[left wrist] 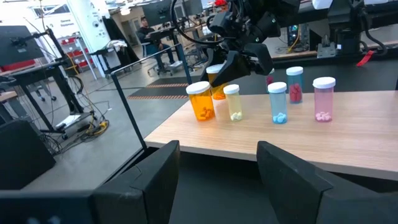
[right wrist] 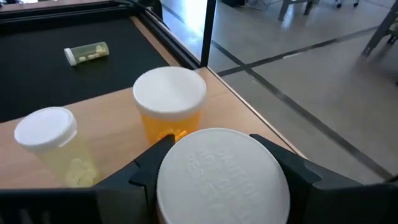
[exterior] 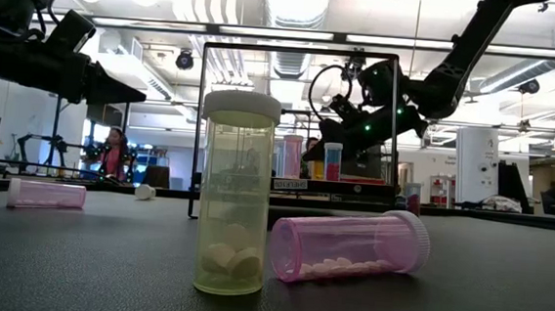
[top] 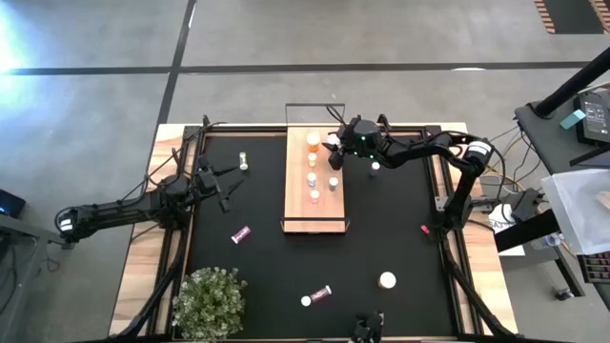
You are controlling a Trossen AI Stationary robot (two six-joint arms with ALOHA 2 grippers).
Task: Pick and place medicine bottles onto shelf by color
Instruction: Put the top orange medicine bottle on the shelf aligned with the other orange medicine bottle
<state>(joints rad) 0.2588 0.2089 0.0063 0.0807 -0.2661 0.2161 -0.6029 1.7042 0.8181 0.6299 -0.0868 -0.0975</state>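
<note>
The light-wood shelf (top: 297, 205) lies mid-table, and several capped bottles stand on its board: an amber one (top: 314, 141), a pale one (left wrist: 233, 102), a blue one (left wrist: 277, 103) and a pink one (left wrist: 323, 99). My right gripper (top: 335, 145) is over the shelf's far end, shut on an amber bottle (left wrist: 216, 81) beside the standing amber one (right wrist: 169, 109). My left gripper (top: 227, 193) is open and empty over the mat, left of the shelf. Loose bottles are on the mat: pink ones lying (top: 240, 233) (top: 316, 296) and a pale one standing (top: 244, 162). My right gripper pinches the amber bottle at its top, one finger (right wrist: 152, 165) on each side just under the white cap (right wrist: 222, 180). The fingers come from above, slanting down. The bottle stays upright at the shelf's board; I cannot tell whether its base rests on the wood.
A potted plant (top: 210, 303) stands at the near left corner. A white-capped bottle (top: 387, 280) and a small bottle (top: 375, 169) stand on the mat right of the shelf. A small red bit (top: 425, 229) lies near the right edge. The shelf's black wire frame (top: 315, 107) rises at its far end.
</note>
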